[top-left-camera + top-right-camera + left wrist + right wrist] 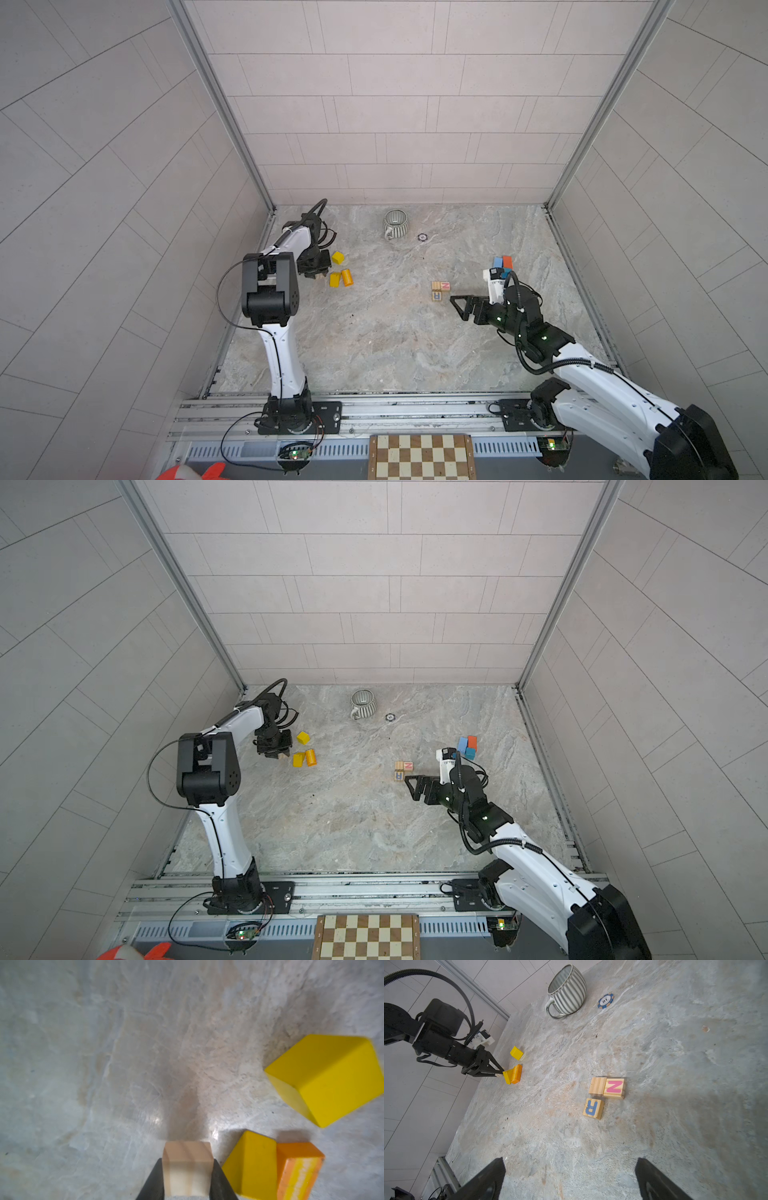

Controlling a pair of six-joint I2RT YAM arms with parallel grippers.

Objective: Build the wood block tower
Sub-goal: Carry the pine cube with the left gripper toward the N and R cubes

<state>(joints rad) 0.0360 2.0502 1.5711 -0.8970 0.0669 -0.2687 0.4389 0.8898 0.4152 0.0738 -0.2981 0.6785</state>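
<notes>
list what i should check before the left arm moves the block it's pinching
1. Grip: left gripper is shut on the plain wood block, clamped on both sides: ok
2. Held block lifted off the table: cannot tell
3. Room beside the grip: the yellow block lies very close to the gripper and may be touching it: cannot tell
4. Right gripper is open, empty and short of the letter blocks: ok
5. Letter blocks stacked: they lie flat, side by side: not ok
</notes>
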